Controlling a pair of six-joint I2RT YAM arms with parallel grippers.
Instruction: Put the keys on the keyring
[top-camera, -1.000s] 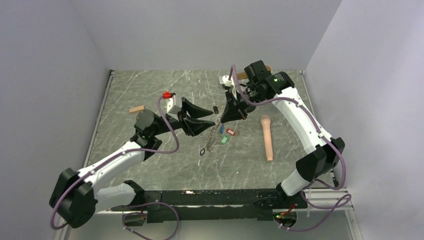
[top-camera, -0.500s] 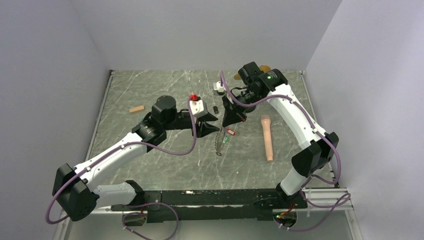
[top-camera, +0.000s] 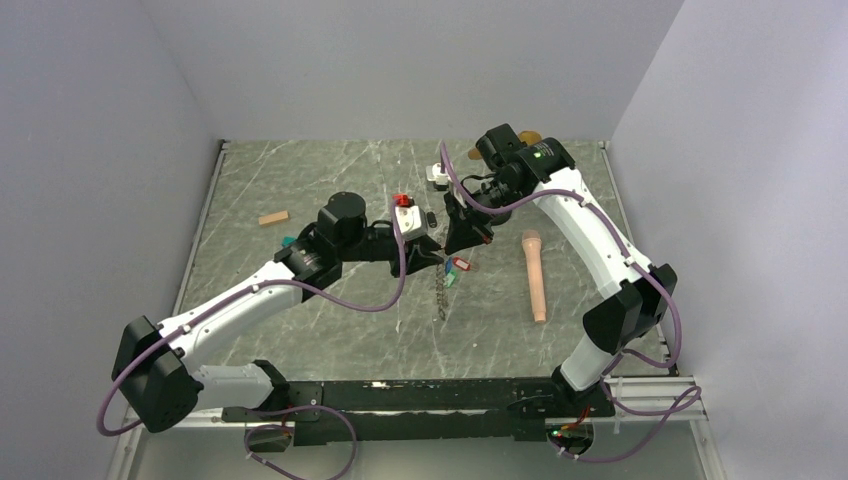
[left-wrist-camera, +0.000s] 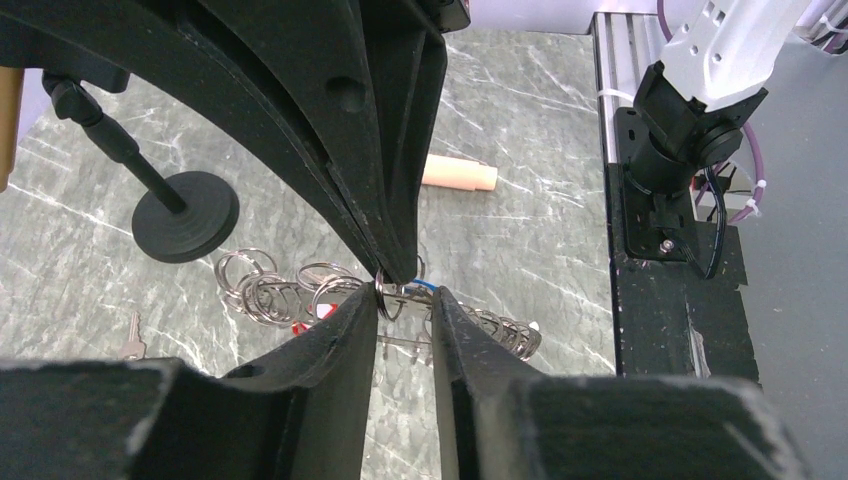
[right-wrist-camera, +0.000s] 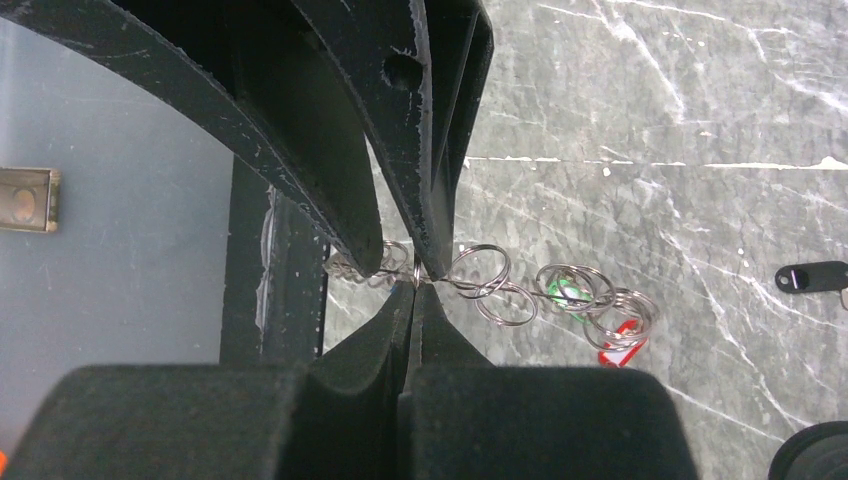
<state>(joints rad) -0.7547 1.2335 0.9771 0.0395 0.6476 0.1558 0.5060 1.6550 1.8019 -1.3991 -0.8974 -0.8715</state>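
Observation:
The keyring is a chain of metal rings hanging from both grippers at mid-table, its lower end trailing on the marble. My right gripper is shut on one ring of the keyring. My left gripper faces it tip to tip, its fingers narrowly apart with a ring lying across the gap. The keys' red tag and green tag lie on the table beneath the grippers. The red tag and green tag also show from the right wrist. A sliver of blue tag shows at the left gripper's tips.
A pink cylinder lies right of the chain. A small black key tag sits behind the grippers. A wooden block and a teal piece lie at the left. A black round-based stand stands near the right arm.
My left arm lowered and turned its gripper close to the right gripper's tips, its fingers narrowing around a ring. The right gripper barely moved, and the chain now hangs straight.

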